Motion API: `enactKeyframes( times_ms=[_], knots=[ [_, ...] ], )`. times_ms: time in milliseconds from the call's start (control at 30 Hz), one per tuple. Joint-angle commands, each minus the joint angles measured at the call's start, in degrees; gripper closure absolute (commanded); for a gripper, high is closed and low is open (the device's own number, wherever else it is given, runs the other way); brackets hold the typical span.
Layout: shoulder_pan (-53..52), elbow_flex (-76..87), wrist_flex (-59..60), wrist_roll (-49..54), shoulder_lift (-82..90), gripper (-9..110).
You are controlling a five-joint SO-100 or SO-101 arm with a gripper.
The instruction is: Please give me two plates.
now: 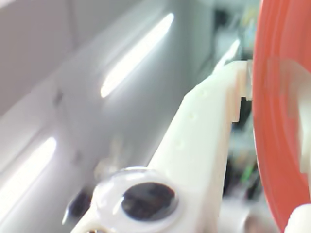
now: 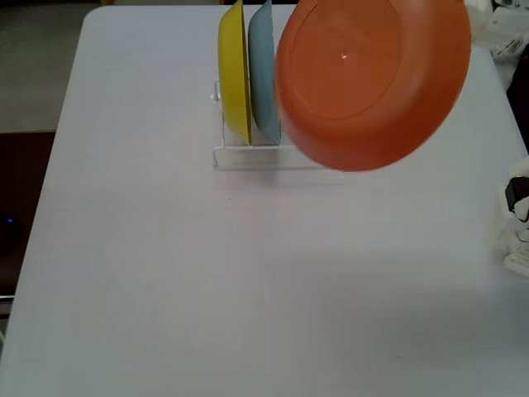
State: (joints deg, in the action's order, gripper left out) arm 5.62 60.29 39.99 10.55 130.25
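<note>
An orange plate point(image 2: 372, 78) hangs in the air well above the table and looks large in the fixed view, with its underside showing. It covers the right part of the rack behind it. In the wrist view the orange plate point(image 1: 279, 160) fills the right edge, seen edge-on. My gripper point(image 1: 265, 87) is shut on its rim, and one white finger point(image 1: 204, 145) lies against the rim's left side. In the fixed view the plate hides the gripper itself.
A clear rack point(image 2: 248, 153) at the back of the white table point(image 2: 165, 273) holds a yellow plate point(image 2: 234, 74) and a light blue plate point(image 2: 261, 70) upright. White arm parts point(image 2: 518, 223) stand at the right edge. A googly eye point(image 1: 146, 199) sits on the gripper.
</note>
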Motion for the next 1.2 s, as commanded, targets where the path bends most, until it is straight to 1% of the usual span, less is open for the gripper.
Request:
enactKeyframes(
  times_ms=[0, 133, 233, 433, 600, 800, 1167],
  knots=[
    [6.0, -0.2, -8.6, 1.3, -0.4, 102],
    [13.5, -0.1, -15.8, 6.2, -6.3, 102],
    [16.7, -0.1, -21.5, 9.8, -11.1, 102],
    [16.8, -2.0, -32.8, 14.5, -22.7, 102],
    [13.3, -4.2, -39.7, 13.4, -30.9, 102],
    [11.6, -4.0, -44.6, 13.8, -35.1, 102],
    [10.5, -4.0, -46.4, 15.4, -34.5, 102]
  ],
)
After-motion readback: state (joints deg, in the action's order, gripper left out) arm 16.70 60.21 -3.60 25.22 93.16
